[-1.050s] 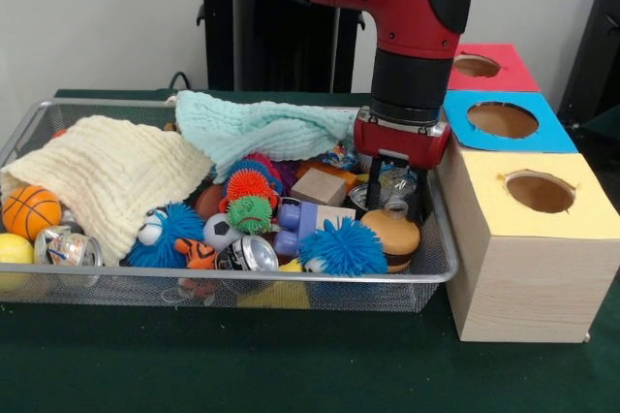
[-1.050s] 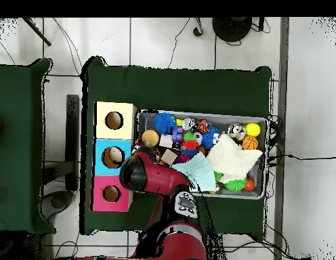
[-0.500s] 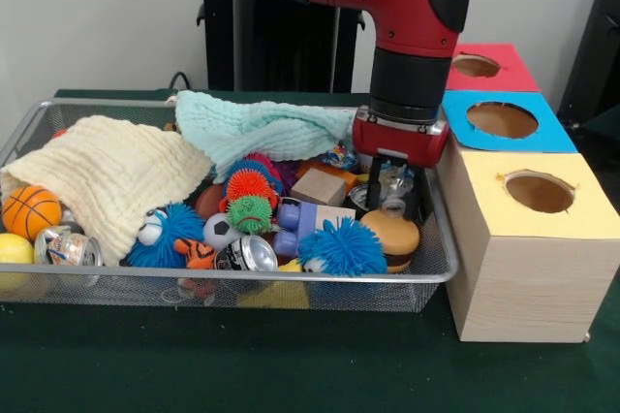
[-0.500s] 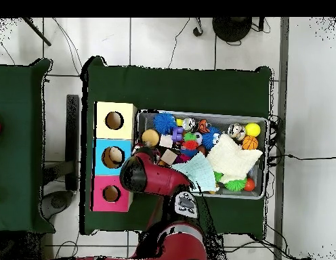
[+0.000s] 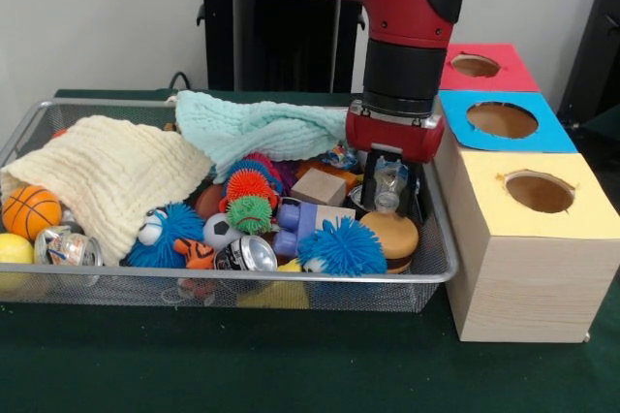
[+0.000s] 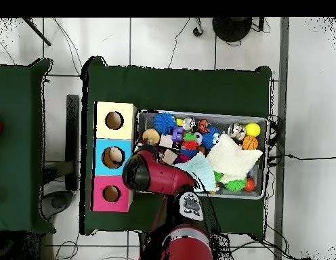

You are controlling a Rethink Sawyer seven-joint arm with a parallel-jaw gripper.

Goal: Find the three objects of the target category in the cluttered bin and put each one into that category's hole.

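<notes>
Clutter is filling the wire bin (image 5: 39,112), and the gripper (image 5: 390,185) is hanging low over the bin's end beside the yellow-topped box (image 5: 528,238). Between its dark fingers a small clear plastic bottle (image 5: 387,183) is showing, seemingly upright with its cap down near the brown burger-shaped toy (image 5: 391,236); the fingers are standing on either side of it, but whether they are actually pinching it cannot be told. Which category is wanted is not visible, so the bottle as target is only a judgement.

Just beside the bottle, away from the box, a wooden block (image 5: 319,186), a purple brick (image 5: 295,224) and a blue spiky ball (image 5: 343,246) are crowding in. Further from the box, a mint cloth (image 5: 262,127) and a cream cloth (image 5: 107,175) are covering other items.

Risks from here: a thin, slick bottle may be slipping or tilting in a loose hold, and a lift could be dragging neighbouring toys along or catching the bin's mesh wall. The blue-topped box (image 5: 504,122) and red-topped box (image 5: 481,68) are standing behind the yellow one, so a wrong hole is also possible.
</notes>
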